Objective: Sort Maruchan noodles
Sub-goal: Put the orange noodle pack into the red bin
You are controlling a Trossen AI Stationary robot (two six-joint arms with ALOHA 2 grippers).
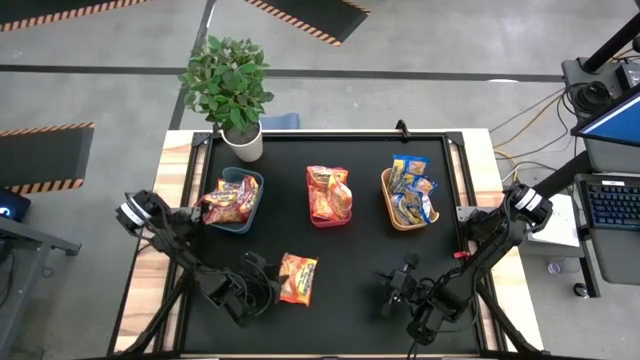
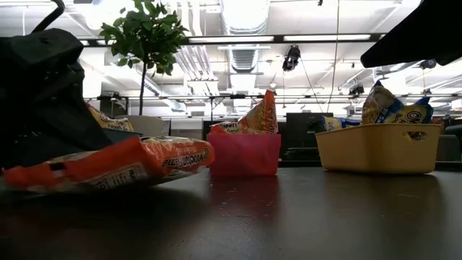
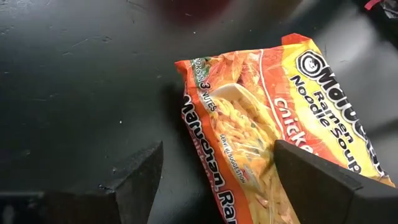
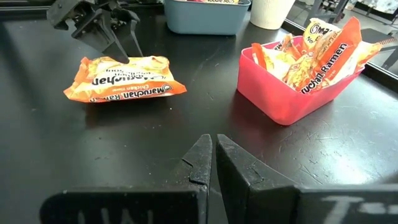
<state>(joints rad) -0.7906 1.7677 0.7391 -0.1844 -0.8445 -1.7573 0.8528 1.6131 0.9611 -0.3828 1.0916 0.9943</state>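
Maruchan noodles sorted by colour, shown near the end of the job. One orange packet (image 1: 298, 278) lies loose on the black worktop (image 1: 350, 250), near the front edge and left of centre; every other packet in view already sits in a bin. The teal bin (image 1: 250, 205) at the back left holds orange packets (image 1: 228, 200), the red bin (image 1: 330, 215) in the middle holds orange packets (image 1: 328, 193), and the tan bin (image 1: 400, 215) at the back right holds blue-and-yellow packets (image 1: 412, 185).

The left claw (image 1: 268, 290) is just beside the loose packet, on its left edge. In the left wrist view its two fingers (image 3: 140, 174) stand wide apart, one to each side of the packet's end, with nothing yet gripped. The right wrist view shows the same claw (image 4: 115, 37) poised over the packet's far edge; whether a fingertip touches the wrapper cannot be told.

The right claw (image 1: 392, 290) waits over bare worktop at the front, right of centre, fingers pressed together and holding nothing.

A potted plant (image 1: 228, 85) stands at the back left corner, outside the working area.

By this reading, sorting is almost complete: one packet remains. Its orange wrapper suggests the teal or the red bin as its place. What is left is to close on it, lift it, and carry it there.
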